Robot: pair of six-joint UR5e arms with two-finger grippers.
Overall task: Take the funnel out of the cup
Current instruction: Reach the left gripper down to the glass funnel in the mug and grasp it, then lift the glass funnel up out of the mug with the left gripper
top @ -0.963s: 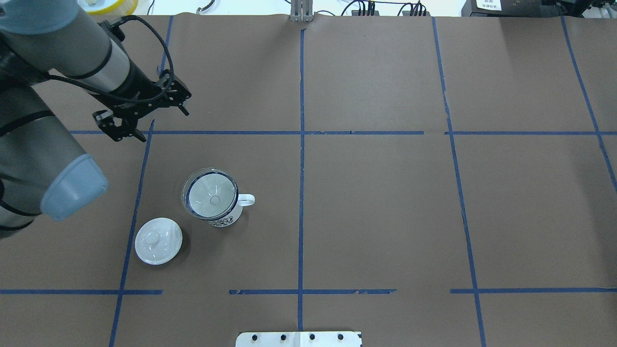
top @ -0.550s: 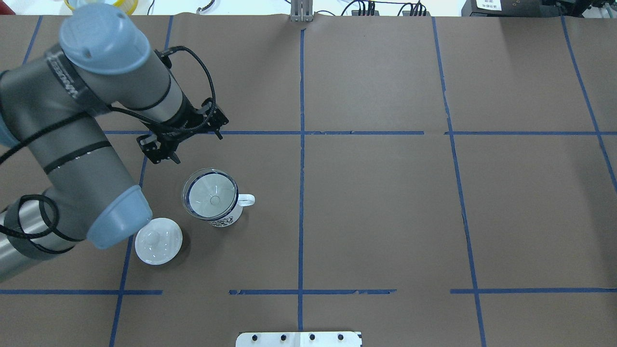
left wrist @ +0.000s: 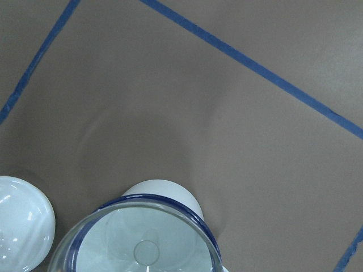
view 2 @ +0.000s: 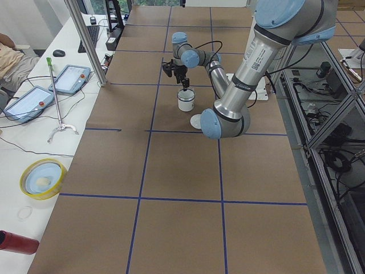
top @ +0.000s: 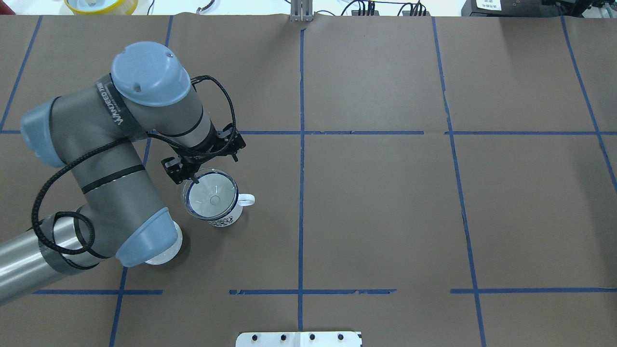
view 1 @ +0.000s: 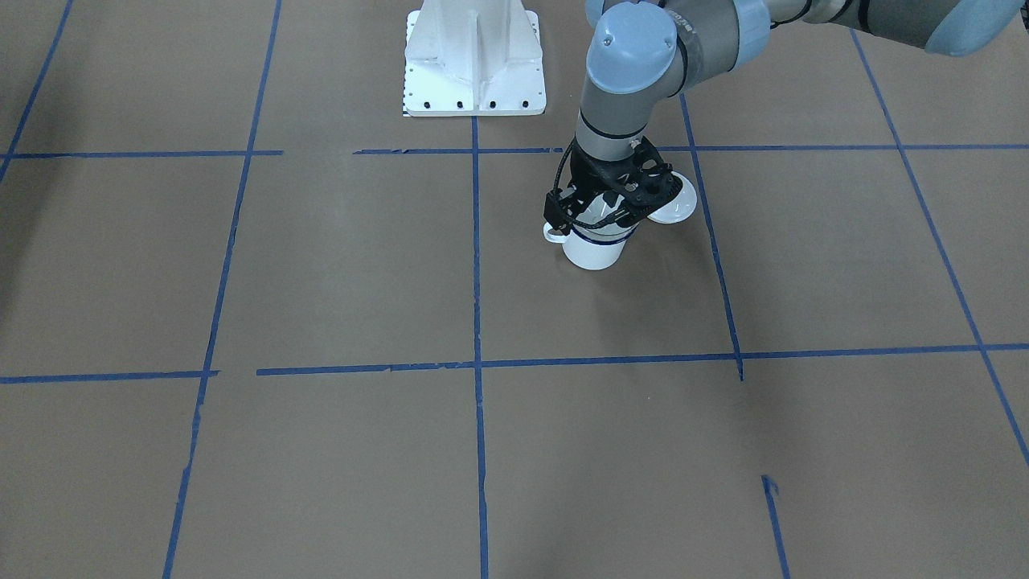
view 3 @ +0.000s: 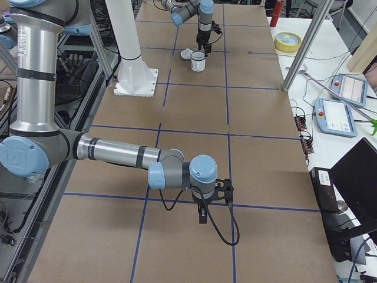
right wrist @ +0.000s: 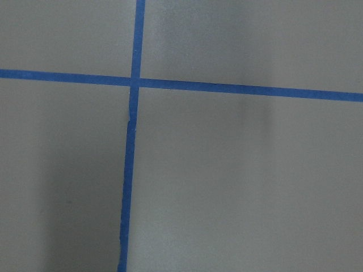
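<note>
The clear funnel [top: 212, 195] sits in the white cup [top: 227, 219], which has a dark blue rim and its handle to the right. My left gripper [top: 212, 168] hangs open just beyond the cup's far-left rim, one fingertip [top: 194, 181] at the rim; I cannot tell if it touches. In the front view the gripper [view 1: 603, 213] is right over the cup [view 1: 593, 249]. The left wrist view shows the funnel [left wrist: 147, 243] inside the cup [left wrist: 164, 190] at the bottom edge, no fingers. My right gripper [view 3: 203, 215] is far off, low over bare table; I cannot tell its state.
A white domed lid [top: 169, 249] lies left and near of the cup, partly hidden under my left elbow; it also shows in the front view [view 1: 674, 207] and in the left wrist view [left wrist: 20, 226]. The robot's base plate [top: 299, 339] is at the near edge.
My left arm has swung right and towards the cup; the gripper went from the far left to the cup's rim. The elbow now covers part of the lid. Cup and funnel have not moved.
</note>
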